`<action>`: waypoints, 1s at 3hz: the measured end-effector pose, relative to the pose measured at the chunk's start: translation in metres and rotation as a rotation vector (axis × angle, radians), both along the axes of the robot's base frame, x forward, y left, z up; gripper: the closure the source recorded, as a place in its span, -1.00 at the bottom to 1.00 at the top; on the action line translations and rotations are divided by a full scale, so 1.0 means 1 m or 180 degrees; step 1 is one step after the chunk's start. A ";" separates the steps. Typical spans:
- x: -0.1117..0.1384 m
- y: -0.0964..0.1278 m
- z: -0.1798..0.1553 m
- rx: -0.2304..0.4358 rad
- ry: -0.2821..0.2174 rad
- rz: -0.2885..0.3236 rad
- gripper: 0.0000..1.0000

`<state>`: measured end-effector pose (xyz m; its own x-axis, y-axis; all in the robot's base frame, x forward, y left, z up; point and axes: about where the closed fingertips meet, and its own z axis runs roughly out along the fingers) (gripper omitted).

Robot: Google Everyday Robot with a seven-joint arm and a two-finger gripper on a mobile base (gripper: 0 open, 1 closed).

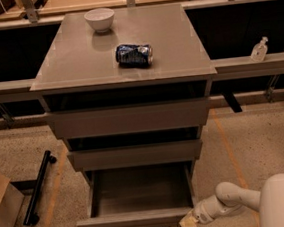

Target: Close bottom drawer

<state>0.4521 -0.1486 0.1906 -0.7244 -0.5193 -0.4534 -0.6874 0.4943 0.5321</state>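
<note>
Camera view, the only one.

- Bottom drawer [137,219], a shallow taupe-grey box with a plain flat handleless front, is the lowest of three in the grey cabinet [77,66]. It is pulled well out, with its bare interior exposed.
- Middle drawer front [135,155] and top drawer front [127,119] sit further back.
- My gripper [188,222], pale tip on a white arm, is at the right end of the bottom drawer's front panel, apparently touching it. It is shut; whether it holds anything thin: cannot tell.
- Progress, my judgement: approach done; the push inward has begun, most of it is left.
- On the cabinet top: a white ceramic bowl [99,19] and a dented blue drink can [134,54] lying on its side.
- Writing: the can's print is not legible, and I can read none elsewhere.
</note>
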 end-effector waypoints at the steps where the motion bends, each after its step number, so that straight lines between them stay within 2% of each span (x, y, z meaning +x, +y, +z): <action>1: 0.028 0.007 -0.003 -0.0036 -0.0219 0.0091 1.00; 2: 0.066 0.006 -0.005 -0.0063 -0.0375 0.0179 1.00; 3: 0.126 0.012 0.007 -0.0034 -0.0731 0.0277 1.00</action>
